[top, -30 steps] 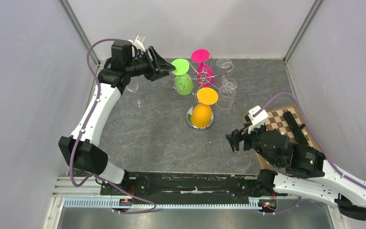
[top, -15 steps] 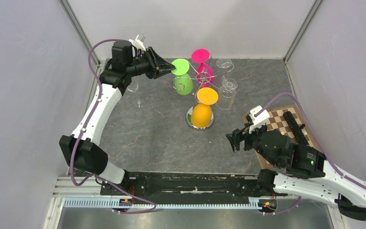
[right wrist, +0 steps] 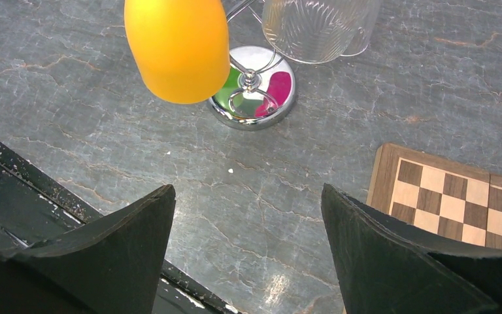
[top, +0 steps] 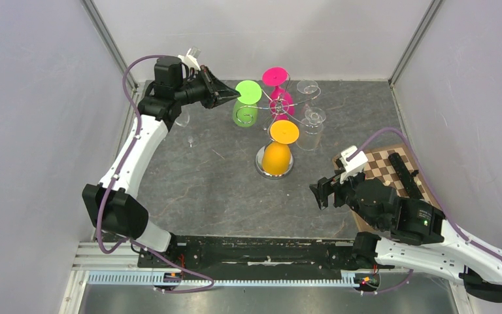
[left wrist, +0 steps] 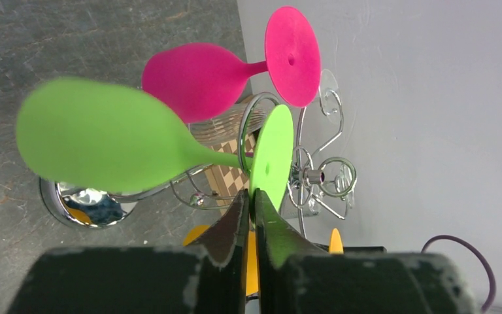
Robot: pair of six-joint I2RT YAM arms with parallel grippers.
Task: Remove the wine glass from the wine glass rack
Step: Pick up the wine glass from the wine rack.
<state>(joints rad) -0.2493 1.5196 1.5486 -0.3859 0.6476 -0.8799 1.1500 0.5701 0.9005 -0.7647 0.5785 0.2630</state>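
At the wine glass rack [left wrist: 314, 176], we are pinching the foot of the green glass [left wrist: 104, 140] in our left jaws, likely for sliding it out. Our right jaws are hanging spread, well aside.

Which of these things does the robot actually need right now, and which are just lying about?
In the job: green glass, pinched at its foot by the left gripper; rack.
Lying about: pink glass, orange glass, clear glasses, chessboard, open right gripper.
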